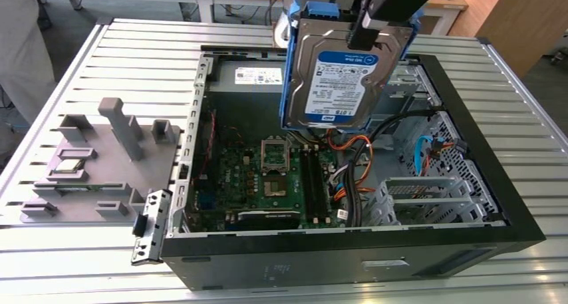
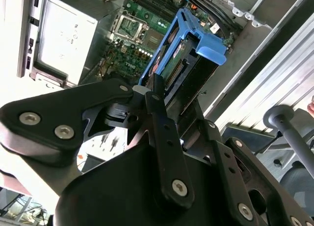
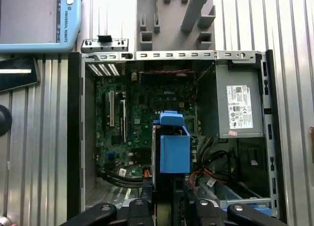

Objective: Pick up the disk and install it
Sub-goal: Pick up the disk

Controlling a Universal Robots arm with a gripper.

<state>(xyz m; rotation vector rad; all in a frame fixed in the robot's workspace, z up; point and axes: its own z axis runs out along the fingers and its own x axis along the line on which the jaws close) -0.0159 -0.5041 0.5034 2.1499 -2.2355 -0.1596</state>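
The disk point(image 1: 342, 78), a silver hard drive with a white-and-blue label in a blue plastic carrier, hangs upright in the air over the open computer case point(image 1: 497, 204). My gripper point(image 1: 362, 32) is shut on its upper edge. In the second wrist view the blue carrier point(image 2: 192, 34) sticks out beyond the black fingers point(image 2: 158, 96), above the motherboard. The first wrist view looks straight down the carrier point(image 3: 174, 150), with the gripper point(image 3: 168, 191) clamped on either side of it. The drive hovers over the middle of the case, clear of the parts below.
Inside the case are a green motherboard point(image 1: 266, 171), a grey power-supply box point(image 3: 239, 106), bundled cables point(image 1: 355, 157) and a metal drive cage point(image 1: 426, 197). A grey fixture plate with upright blocks point(image 1: 98, 164) lies at the exterior view's left. A person point(image 1: 22, 58) stands at that edge.
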